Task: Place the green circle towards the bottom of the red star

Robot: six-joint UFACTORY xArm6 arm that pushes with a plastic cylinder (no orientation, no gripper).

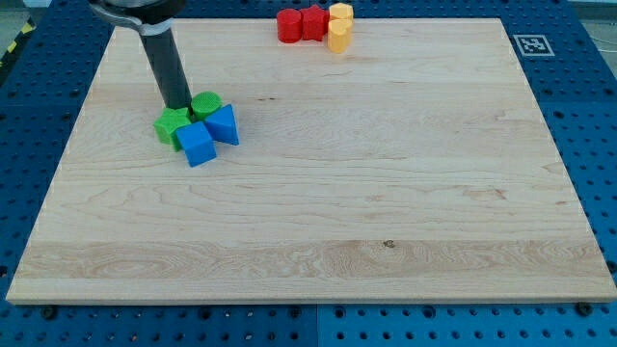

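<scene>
The green circle (pixel 205 104) sits at the view's upper left in a tight cluster with a green star-like block (pixel 172 125), a blue cube (pixel 197 144) and a blue triangular block (pixel 224 124). My tip (pixel 178 107) rests just left of the green circle, touching or nearly touching it, above the green star. The red star (pixel 289 25) is far off at the view's top centre, beside a red block (pixel 314 22).
Two yellow blocks (pixel 340 13) (pixel 338 37) stand right of the red pair at the top edge. The wooden board (pixel 386 193) lies on a blue perforated table. A fiducial marker (pixel 531 44) is at the top right corner.
</scene>
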